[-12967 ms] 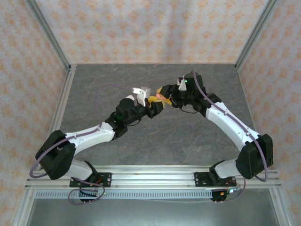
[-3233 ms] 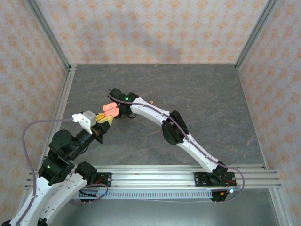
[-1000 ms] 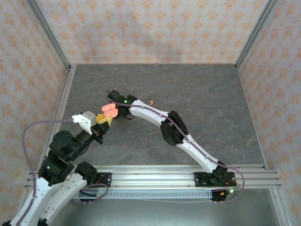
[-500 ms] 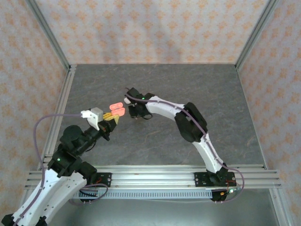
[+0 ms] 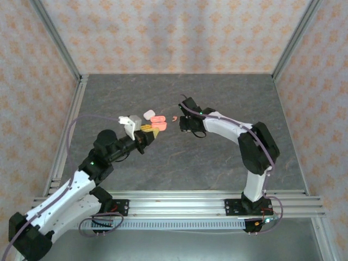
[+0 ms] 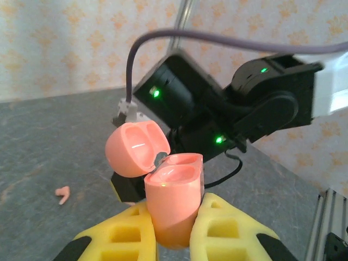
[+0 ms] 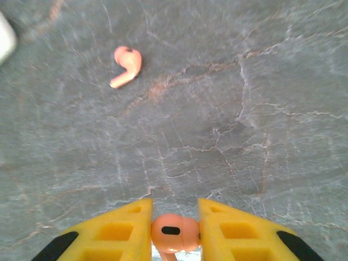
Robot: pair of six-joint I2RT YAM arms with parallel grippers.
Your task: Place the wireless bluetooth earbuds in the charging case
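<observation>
Grey stone-look table, peach patterned walls on three sides.

Left gripper: clamped tight on the coral charging case, one yellow finger on each side of the body. Case stands upright in the grip, with the lid flipped open and leaning off to the fingers' left.

Right gripper: nearly closed, pinching a held earbud, coral, which touches both pads. It sits low between the fingers, just behind the tips.

Loose earbud, also coral, lies flat on the table ahead of the right fingertips and off to their left, well apart from them. From the left wrist cam it sits beyond the left fingers, to their left.

Top cam: the grippers point at each other, near but apart. The open case and the loose earbud are in the gap between them. White case rests on the table just past the left fingertips, beside the held case.
</observation>
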